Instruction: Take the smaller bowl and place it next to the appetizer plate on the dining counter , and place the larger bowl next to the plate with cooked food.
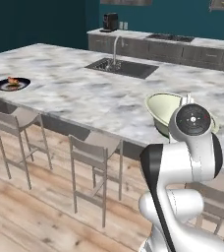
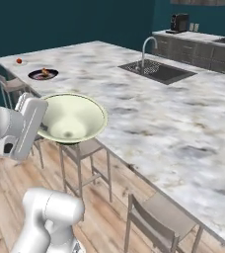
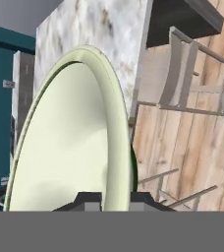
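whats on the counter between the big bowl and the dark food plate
Nothing: in the right base view, bare marbled counter runs between the big bowl, held up at the counter's near edge, and the dark food plate.

Marbled dining counter (image 1: 84,96) with dark plate (image 1: 12,84)

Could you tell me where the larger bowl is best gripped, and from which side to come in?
By its thin flared rim, with one of the fingers inside and one outside. The larger bowl is wide and shallow, too broad to span, so the wall is the only pinchable part. The gripper already holds it this way, at the rim's edge nearest the arm.
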{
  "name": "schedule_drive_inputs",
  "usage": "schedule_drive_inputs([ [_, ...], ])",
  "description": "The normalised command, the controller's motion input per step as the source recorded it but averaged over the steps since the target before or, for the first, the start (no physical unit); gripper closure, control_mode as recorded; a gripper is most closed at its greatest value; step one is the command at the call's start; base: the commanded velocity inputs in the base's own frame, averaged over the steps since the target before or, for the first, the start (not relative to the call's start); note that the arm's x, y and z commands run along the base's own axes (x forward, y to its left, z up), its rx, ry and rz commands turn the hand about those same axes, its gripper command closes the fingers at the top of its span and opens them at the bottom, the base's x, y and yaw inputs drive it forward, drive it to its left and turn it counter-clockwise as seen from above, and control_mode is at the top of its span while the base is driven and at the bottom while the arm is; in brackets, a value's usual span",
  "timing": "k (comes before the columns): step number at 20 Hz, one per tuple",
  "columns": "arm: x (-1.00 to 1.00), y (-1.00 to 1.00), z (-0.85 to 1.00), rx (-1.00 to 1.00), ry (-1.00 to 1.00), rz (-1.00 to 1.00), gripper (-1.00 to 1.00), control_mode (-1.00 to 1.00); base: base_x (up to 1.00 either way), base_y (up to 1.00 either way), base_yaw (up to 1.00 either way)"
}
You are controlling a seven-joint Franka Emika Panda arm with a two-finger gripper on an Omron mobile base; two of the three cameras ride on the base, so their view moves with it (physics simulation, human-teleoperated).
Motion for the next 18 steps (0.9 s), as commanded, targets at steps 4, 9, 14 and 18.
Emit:
schedule_drive_inputs([
  [4, 0.00, 0.00, 0.00, 0.00, 0.00, 0.00, 1.00, 1.00, 0.54, 1.00, -0.33],
  [9, 0.00, 0.00, 0.00, 0.00, 0.00, 0.00, 1.00, 1.00, 0.47, 1.00, -0.23],
  [14, 0.00, 0.00, 0.00, 0.00, 0.00, 0.00, 1.00, 1.00, 0.47, 1.00, -0.22],
  [18, 0.00, 0.00, 0.00, 0.00, 0.00, 0.00, 1.00, 1.00, 0.46, 1.00, -0.22],
])
